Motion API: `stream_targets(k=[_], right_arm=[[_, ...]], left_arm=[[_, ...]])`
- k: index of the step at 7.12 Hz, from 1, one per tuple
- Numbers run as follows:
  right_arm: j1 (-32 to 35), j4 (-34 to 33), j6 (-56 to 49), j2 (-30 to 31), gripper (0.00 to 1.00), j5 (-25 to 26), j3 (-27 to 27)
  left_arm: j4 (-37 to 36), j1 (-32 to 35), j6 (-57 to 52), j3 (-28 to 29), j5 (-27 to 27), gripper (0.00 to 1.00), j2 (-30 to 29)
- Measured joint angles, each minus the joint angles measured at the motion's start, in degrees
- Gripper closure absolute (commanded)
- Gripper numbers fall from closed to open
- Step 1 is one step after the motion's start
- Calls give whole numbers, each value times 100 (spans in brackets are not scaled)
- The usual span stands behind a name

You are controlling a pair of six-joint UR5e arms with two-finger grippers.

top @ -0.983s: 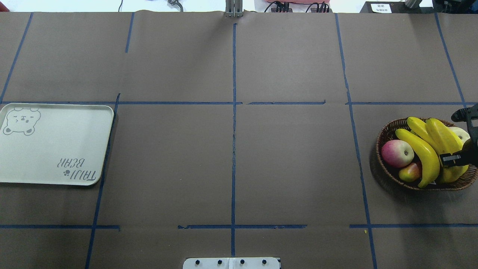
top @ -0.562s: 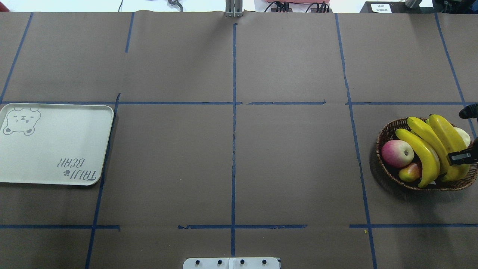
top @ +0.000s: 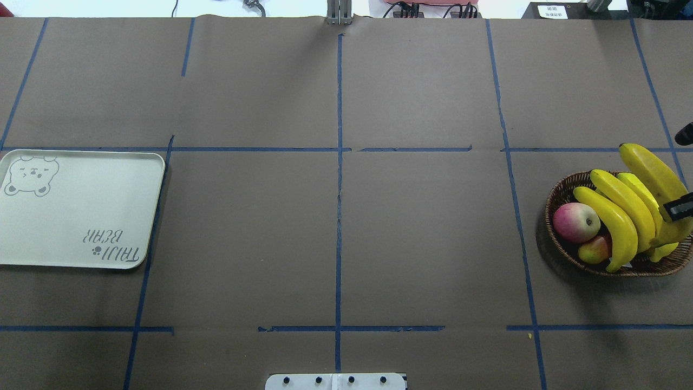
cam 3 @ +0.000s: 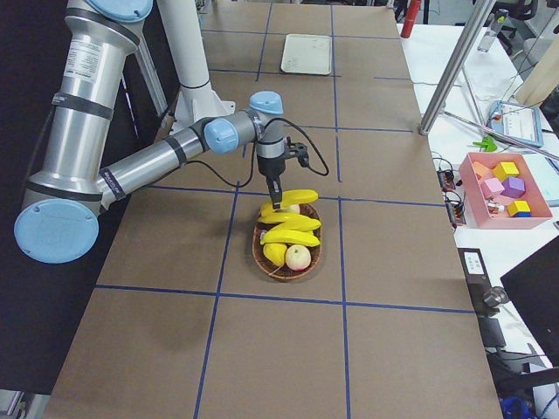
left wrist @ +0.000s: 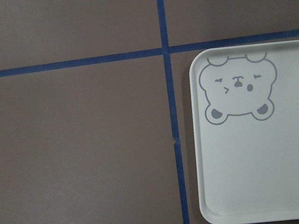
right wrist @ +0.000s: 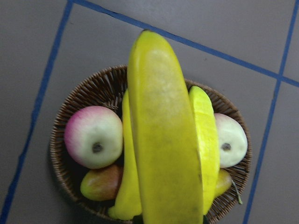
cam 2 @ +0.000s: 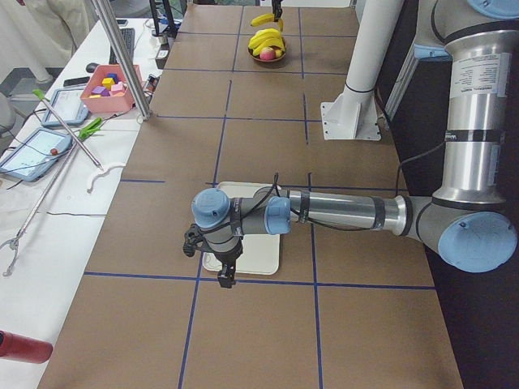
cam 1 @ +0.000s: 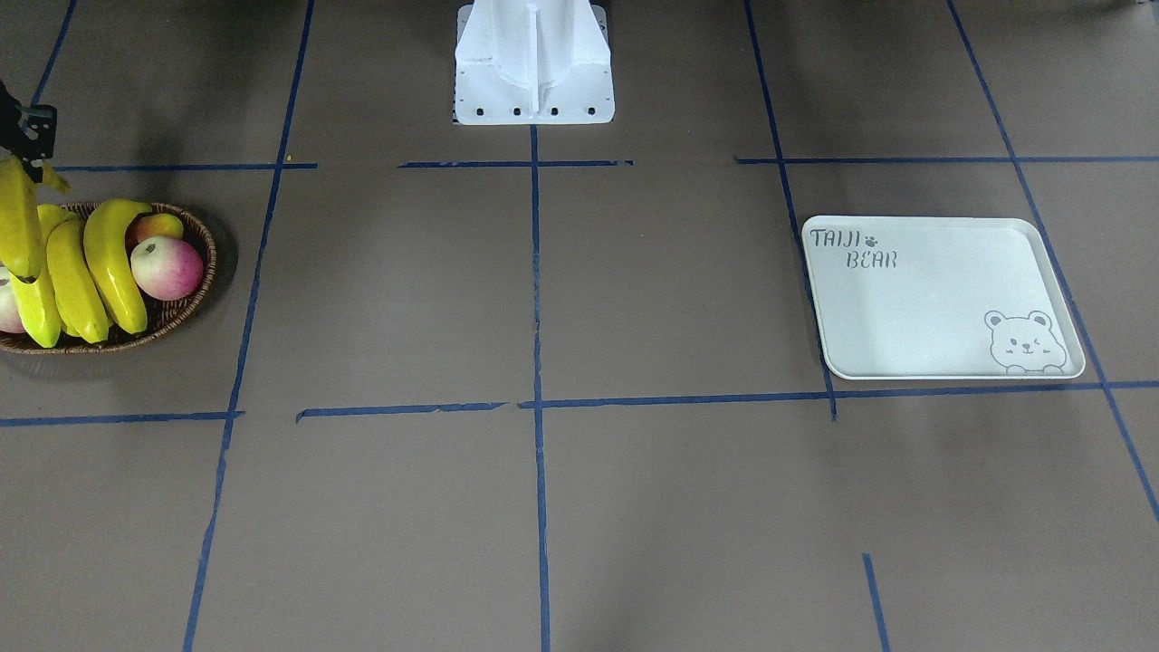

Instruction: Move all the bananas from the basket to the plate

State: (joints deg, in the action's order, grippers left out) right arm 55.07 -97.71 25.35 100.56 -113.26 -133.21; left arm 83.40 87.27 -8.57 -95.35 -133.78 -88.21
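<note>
We call it robotics lab. White pedestal [cam 1: 533, 63] bolted on brown-papered table [top: 422, 238], blue tape grid [top: 339, 216] all round pedestal, silver jointed arm [cam 2: 340, 212] near it. Across table from pedestal we see white bench [cam 2: 49, 243]: tablets [cam 2: 32, 151], pink bin of coloured blocks [cam 3: 505, 189], aluminium post [cam 2: 122, 57].
</note>
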Motion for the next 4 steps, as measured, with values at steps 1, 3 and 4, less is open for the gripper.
stream_targets(k=[1,3,4], right_arm=[[-3,-31,9,-348,100,-125,29],[-55,-19,221,-1166,100,-409,364],[-171,46,612,-1607,100,-522,609]], left_arm=[[0,-6,1,-30,2,0,-23],[121,-14,16,-41,-20,0,-306],[298,-19,35,-15,-20,0,-507]])
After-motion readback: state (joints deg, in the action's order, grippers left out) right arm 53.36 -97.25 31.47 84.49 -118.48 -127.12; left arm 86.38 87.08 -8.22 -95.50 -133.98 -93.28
